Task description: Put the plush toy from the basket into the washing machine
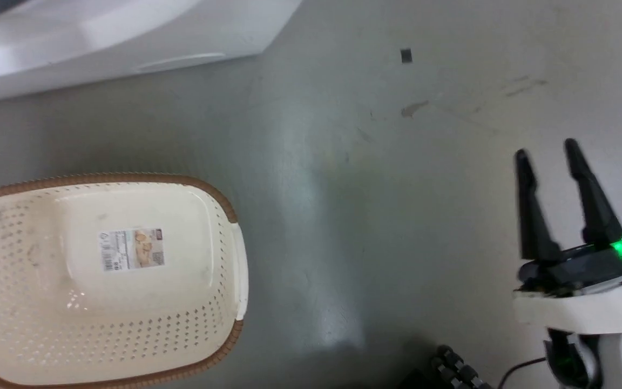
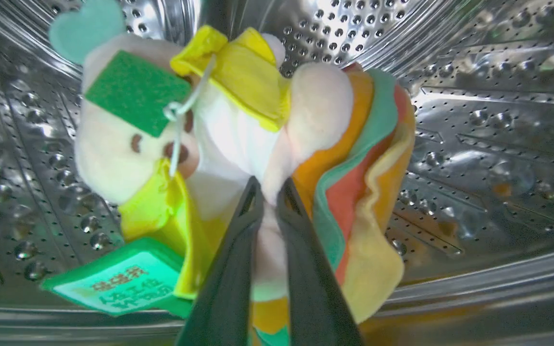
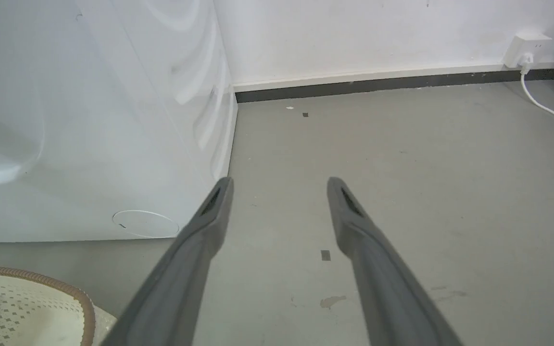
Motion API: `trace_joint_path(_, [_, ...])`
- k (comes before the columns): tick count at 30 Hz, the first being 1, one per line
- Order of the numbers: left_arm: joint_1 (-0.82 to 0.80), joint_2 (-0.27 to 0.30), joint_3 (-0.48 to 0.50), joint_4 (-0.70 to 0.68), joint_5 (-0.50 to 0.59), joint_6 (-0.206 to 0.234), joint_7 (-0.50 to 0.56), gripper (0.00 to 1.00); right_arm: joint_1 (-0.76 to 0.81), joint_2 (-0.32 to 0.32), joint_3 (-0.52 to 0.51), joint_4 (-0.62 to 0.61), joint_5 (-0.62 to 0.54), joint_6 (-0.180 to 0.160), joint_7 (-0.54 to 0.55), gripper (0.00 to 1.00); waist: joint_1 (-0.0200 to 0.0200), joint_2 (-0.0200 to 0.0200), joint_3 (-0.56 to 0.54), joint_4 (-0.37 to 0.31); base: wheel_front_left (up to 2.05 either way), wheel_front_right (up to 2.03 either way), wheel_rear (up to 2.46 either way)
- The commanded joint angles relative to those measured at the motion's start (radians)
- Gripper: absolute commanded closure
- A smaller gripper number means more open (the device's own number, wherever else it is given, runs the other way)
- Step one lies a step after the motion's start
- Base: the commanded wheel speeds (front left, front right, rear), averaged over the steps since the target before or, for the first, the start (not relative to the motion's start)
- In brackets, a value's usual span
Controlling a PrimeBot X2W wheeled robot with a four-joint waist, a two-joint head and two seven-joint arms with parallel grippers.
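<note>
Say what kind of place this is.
Probably a laundry or utility room: white washing machine on a grey floor, cream laundry basket near it, plush toy inside the perforated steel drum.

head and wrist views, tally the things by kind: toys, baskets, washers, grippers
plush toy: 1
basket: 1
washing machine: 1
grippers: 2 (left gripper shut on the plush toy, right gripper open)
total: 5
</note>
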Motion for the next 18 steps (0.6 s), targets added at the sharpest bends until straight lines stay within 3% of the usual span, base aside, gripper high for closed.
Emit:
trace_joint_path(1, [-0.035,-0.001,-0.001,0.017,-0.01,-0.005,0.015,1.0,-0.012,-0.001,-0.014,-0.005,0.053,0.0,-0.004,0.0,-0.0002,0.0,0.03,-0.014,0.0,0.0,0.0])
trace_joint_path(6, [-0.103,0.0,-0.023,0.105,-0.024,-0.012,0.085,1.0,-0.021,-0.001,-0.025,-0.015,0.074,0.0,-0.004,0.0,-0.0002,0.0,0.056,-0.013,0.0,0.0,0.0])
trace_joint_path(12, [-0.111,0.006,-0.071,0.162,-0.014,-0.02,0.051,1.0,-0.036,-0.001,-0.039,-0.014,0.054,0.0,-0.004,0.0,-0.0002,0.0,0.042,0.007,0.0,0.0,0.0])
trace_joint_path(13, [-0.108,0.006,-0.08,0.169,-0.011,-0.022,0.033,0.38,-0.038,-0.001,-0.04,-0.013,0.052,0.0,-0.004,0.0,-0.0002,0.0,0.033,0.011,0.0,0.0,0.0])
trace_joint_path(14, [-0.104,0.006,-0.09,0.176,-0.008,-0.022,0.016,0.0,-0.04,-0.001,-0.041,-0.014,0.048,0.0,-0.004,0.0,-0.0002,0.0,0.024,0.016,0.0,0.0,0.0])
trace_joint_path(18, [-0.075,-0.004,-0.122,0.208,-0.013,-0.025,-0.065,0.0,-0.035,-0.001,-0.044,-0.013,0.022,0.0,-0.004,0.0,-0.0002,0.0,-0.032,0.037,0.0,0.0,0.0])
